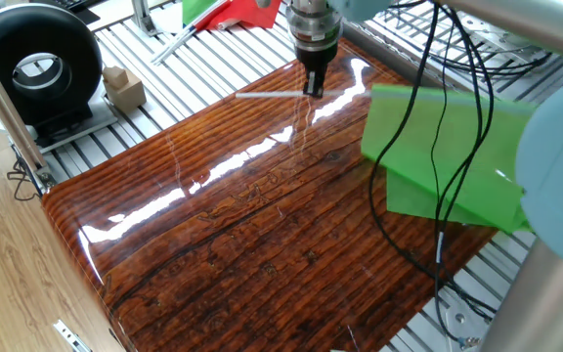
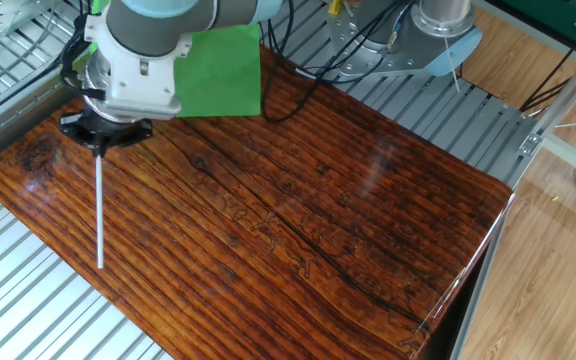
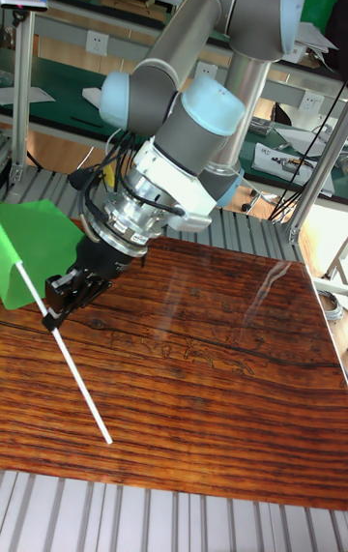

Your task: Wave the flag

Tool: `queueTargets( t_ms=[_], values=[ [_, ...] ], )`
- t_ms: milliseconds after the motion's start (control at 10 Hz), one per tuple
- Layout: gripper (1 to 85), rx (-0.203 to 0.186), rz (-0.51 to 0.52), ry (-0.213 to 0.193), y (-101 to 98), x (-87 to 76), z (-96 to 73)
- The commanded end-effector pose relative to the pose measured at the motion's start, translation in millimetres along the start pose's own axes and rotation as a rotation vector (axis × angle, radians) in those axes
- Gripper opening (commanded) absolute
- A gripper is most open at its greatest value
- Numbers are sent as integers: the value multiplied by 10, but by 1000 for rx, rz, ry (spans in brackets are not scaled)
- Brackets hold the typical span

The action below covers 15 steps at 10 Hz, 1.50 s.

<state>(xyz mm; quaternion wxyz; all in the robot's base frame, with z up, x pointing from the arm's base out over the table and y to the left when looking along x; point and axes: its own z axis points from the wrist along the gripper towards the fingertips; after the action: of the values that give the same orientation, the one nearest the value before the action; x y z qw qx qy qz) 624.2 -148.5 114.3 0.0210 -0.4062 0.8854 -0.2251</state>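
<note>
Mid-wave over the desk (image 1: 262, 244): the gripper (image 1: 314, 88) is clamped on the flag (image 1: 438, 147) partway along its rod, cloth lifted at the far-right corner. Keep your swings level and the rod tip off the wood. Cables (image 1: 438, 59) hang across the cloth; open desk lies near and left.

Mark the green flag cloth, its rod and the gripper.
green flag cloth (image 2: 223, 72), the other fixed view, middle of the sheet.
rod (image 2: 99, 215), the other fixed view, mid-length of the free end.
gripper (image 3: 58, 308), tall fixed view, between fingertips.
</note>
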Motion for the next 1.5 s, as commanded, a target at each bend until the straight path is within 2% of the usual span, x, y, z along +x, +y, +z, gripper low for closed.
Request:
queueTargets(
  t_ms=[0, 100, 200, 300, 500, 600, 1100, 1400],
  values=[
    [10, -147, 170, -17, 342, -33, -21],
    [10, -226, 252, -24, 528, -81, -50],
    [10, -274, 298, -34, 634, -121, -68],
    [10, -314, 334, -43, 711, -155, -81],
    [10, -362, 377, -54, 810, -209, -108],
    [10, -376, 388, -54, 840, -222, -121],
    [10, -361, 371, -60, 804, -220, -106],
    [10, -365, 376, -75, 804, -266, -101]
  ],
)
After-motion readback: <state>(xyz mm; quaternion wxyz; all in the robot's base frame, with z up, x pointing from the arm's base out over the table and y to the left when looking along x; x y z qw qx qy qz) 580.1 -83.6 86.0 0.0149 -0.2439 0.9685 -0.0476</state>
